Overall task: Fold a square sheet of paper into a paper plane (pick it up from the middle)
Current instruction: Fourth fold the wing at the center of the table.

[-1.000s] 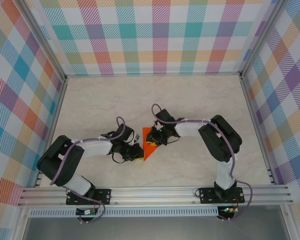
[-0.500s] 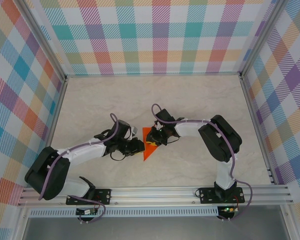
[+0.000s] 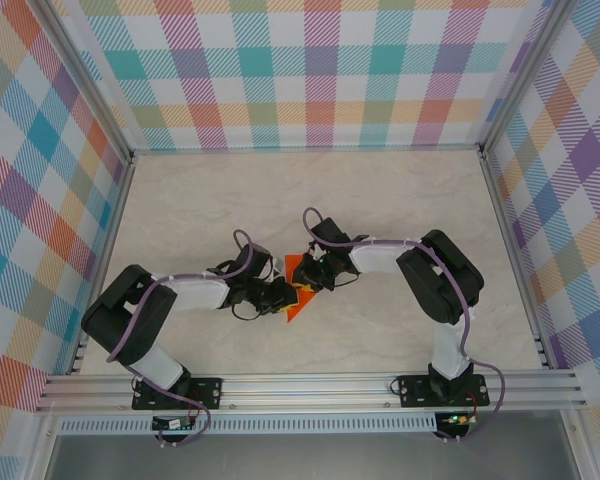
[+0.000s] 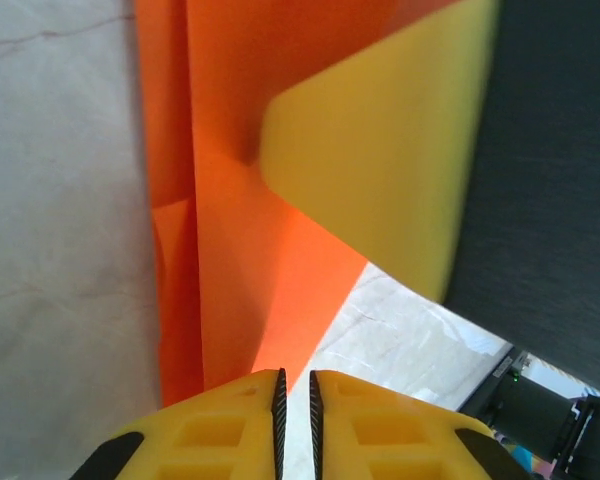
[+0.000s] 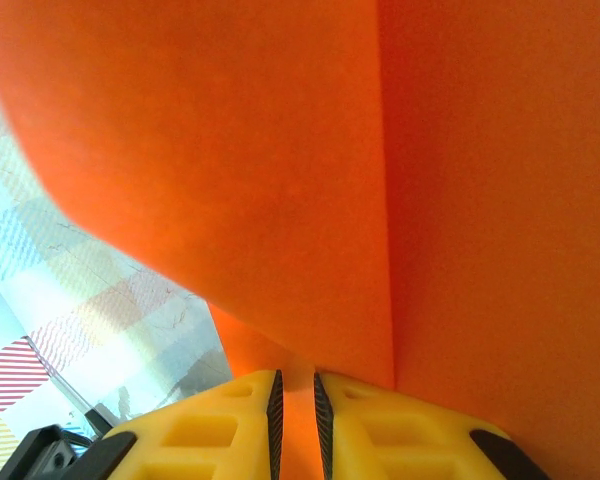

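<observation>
Here, the left hand is by the paper plane, nearly closed, at its seven o'clock edge; the right hand is resting on it, part open, at three o'clock.

Both arms reach low from the near edge and bend inward toward the middle, where the left gripper, jaws nearly together, faces the right gripper, whose jaws rest part open on the paper plane.
</observation>
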